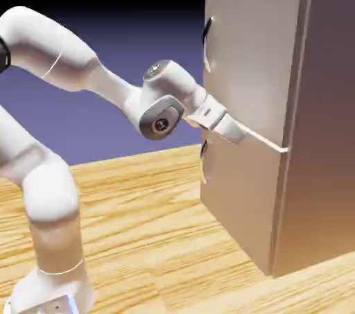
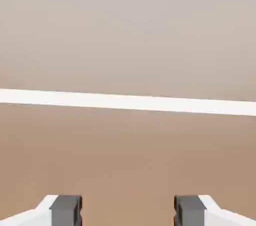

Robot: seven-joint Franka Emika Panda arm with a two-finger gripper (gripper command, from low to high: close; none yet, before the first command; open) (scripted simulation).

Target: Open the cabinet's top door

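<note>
- Where the pincer (image 1: 239, 132) points, the cabinet (image 1: 312, 132) rises as a tall grey-beige box, filling the space directly ahead of it and extending well above and below it.
- Above the pincer lies the top door (image 1: 253, 49), a flat panel that sits flush with the cabinet front, not swung out.
- Below the pincer lies the lower door (image 1: 239, 202), the shorter panel.
- Beneath and behind the pincer spreads the wooden table (image 1: 152, 236), on which the cabinet stands.
- Level with the pincer runs the pale seam (image 2: 128, 102) between the two doors; the hand view shows it as a bright strip just ahead of the fingertips (image 2: 65, 209).
- Up and to the rear of the pincer, the top door's dark handle (image 1: 206, 37) sits near the panel edge, well apart from the fingers.
- Just below the pincer's wrist sits the lower handle (image 1: 204, 152).
- Pincer state: spread, with nothing between the fingertips.
</note>
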